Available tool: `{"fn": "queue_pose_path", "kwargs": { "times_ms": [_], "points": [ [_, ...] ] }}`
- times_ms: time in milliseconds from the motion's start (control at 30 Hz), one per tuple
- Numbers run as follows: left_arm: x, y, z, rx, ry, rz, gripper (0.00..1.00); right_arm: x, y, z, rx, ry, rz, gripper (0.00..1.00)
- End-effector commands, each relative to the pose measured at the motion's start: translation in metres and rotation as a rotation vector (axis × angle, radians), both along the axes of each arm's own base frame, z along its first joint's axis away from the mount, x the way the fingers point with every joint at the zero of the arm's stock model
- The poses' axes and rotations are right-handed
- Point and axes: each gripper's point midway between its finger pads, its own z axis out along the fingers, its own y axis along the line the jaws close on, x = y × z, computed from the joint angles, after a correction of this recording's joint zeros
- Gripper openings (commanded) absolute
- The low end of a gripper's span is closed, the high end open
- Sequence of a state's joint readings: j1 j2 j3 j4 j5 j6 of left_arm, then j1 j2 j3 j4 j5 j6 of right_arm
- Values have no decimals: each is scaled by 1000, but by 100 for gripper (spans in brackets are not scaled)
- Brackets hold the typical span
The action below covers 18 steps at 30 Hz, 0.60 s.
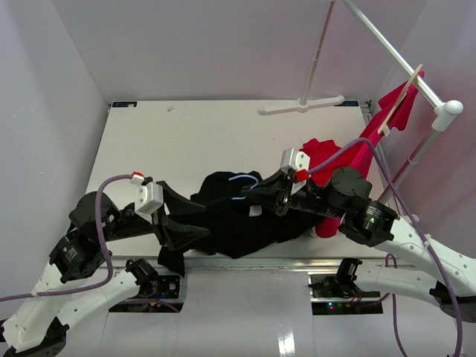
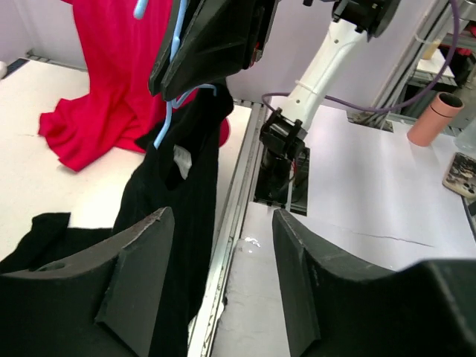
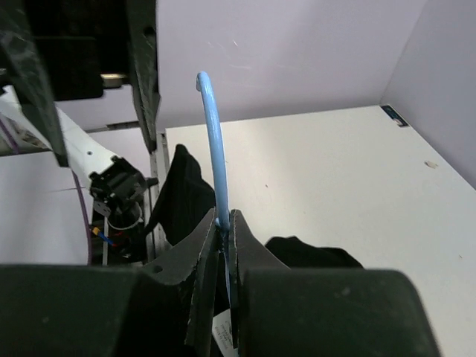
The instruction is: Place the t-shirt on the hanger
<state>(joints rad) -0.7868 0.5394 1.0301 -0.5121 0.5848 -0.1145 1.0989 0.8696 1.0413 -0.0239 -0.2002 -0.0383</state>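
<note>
The t-shirt (image 1: 238, 222) lies bunched at the middle of the table's (image 1: 186, 134) near edge, and a fold of it hangs over this edge. Its neck part is lifted off the table. In your left wrist view the black cloth hangs down from the hanger (image 1: 242, 181), with the white label (image 2: 182, 160) showing. The right gripper (image 3: 224, 223) has its jaws closed tight on the hanger's blue wire, just below the hook, which stands up above the fingers. The left gripper (image 2: 219, 279) is at the shirt's left side, near the same edge. Its jaws are wide apart with nothing between them. You cannot tell if it touches the cloth. A red shirt (image 1: 327, 152) lies toward the right edge, behind the right gripper.
</note>
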Motion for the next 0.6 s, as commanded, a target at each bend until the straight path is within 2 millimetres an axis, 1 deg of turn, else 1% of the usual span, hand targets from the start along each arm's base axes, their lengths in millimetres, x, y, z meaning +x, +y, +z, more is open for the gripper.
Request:
{"fn": "queue_pose_path", "kwargs": {
  "times_ms": [0, 67, 133, 167, 200, 267, 300, 333, 400, 500, 567],
  "points": [
    [23, 9, -2, 49, 1, 145, 68, 10, -13, 40, 44, -59, -77, 8],
    [35, 18, -10, 93, 2, 227, 67, 16, -16, 60, 61, -75, -112, 8],
    [51, 33, -15, 120, 1, 352, 67, 27, -13, 66, 36, -77, -159, 8],
    [54, 38, -16, 127, -6, 387, 66, 28, -18, 89, 65, -104, -173, 8],
    [61, 48, -17, 131, -11, 449, 66, 33, -15, 87, 39, -99, -189, 8],
    [69, 61, -19, 138, -13, 539, 66, 36, -19, 109, 60, -123, -213, 8],
    [77, 72, -19, 137, -15, 612, 66, 36, -18, 116, 62, -128, -216, 8],
    [83, 83, -21, 142, -12, 682, 66, 38, -15, 116, 54, -128, -216, 8],
    [90, 96, -24, 153, -7, 764, 67, 38, -17, 125, 70, -135, -218, 8],
    [97, 110, -28, 166, -3, 854, 68, 35, -20, 136, 98, -137, -216, 8],
    [103, 115, -28, 169, -16, 895, 68, 31, -20, 141, 110, -134, -197, 8]
  ]
}}
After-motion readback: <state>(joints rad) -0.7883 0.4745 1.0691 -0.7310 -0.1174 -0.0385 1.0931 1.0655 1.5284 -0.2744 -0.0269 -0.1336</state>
